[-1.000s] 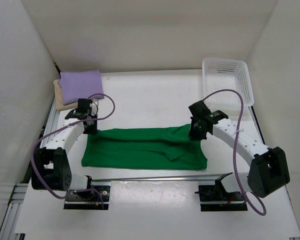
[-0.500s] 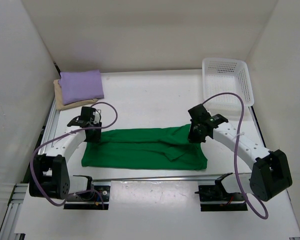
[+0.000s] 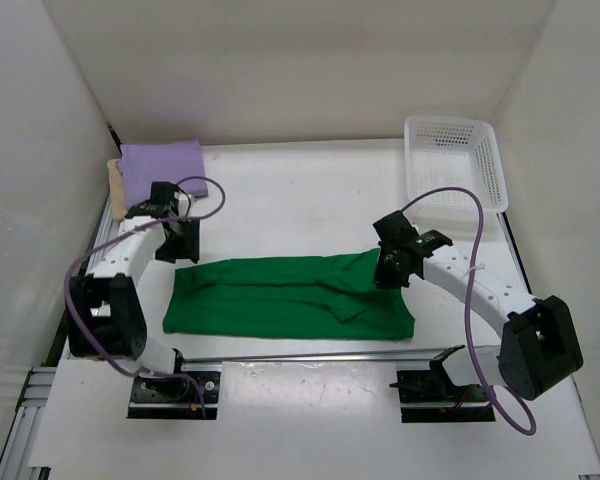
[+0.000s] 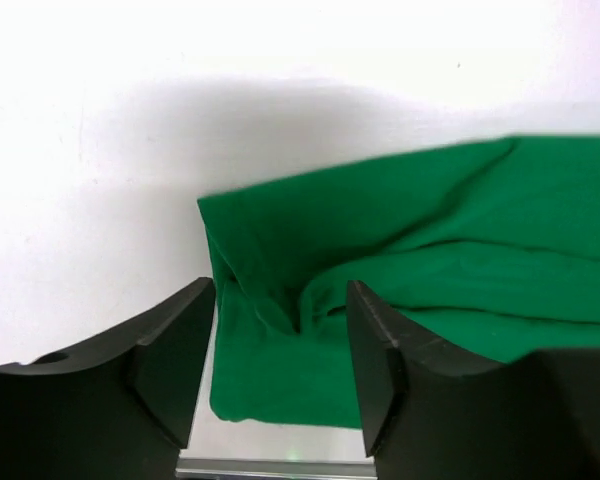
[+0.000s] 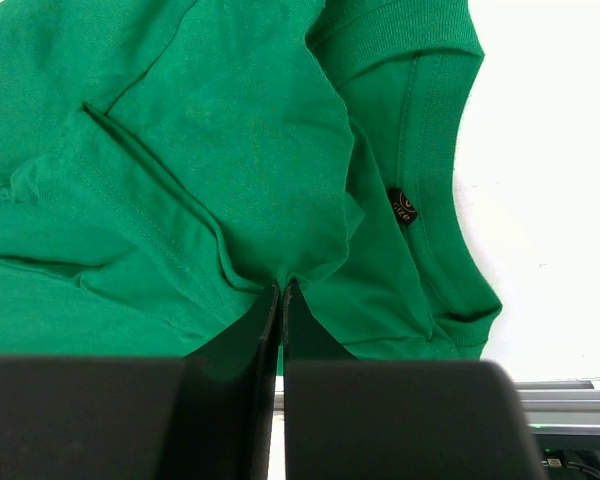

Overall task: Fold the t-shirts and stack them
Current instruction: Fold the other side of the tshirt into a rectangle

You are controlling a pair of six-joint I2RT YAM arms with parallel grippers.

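Right wrist view: my right gripper [image 5: 282, 300] pinches a fold of the green shirt [image 5: 220, 150], presumably anchoring it. My left gripper [image 4: 280, 300] stands spread (empty), with the shirt's corner just beneath its jaws.

- You will find the green t-shirt [image 3: 280, 300] plain and bright.
- The purple t-shirt [image 3: 162, 160] is light; the tan t-shirt [image 3: 114, 188] plain.
- The basket [image 3: 450, 121] is white mesh.

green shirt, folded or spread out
Partly folded: the green shirt lies doubled into a long strip with its layers overlapping, not yet a compact bundle like the purple shirt.
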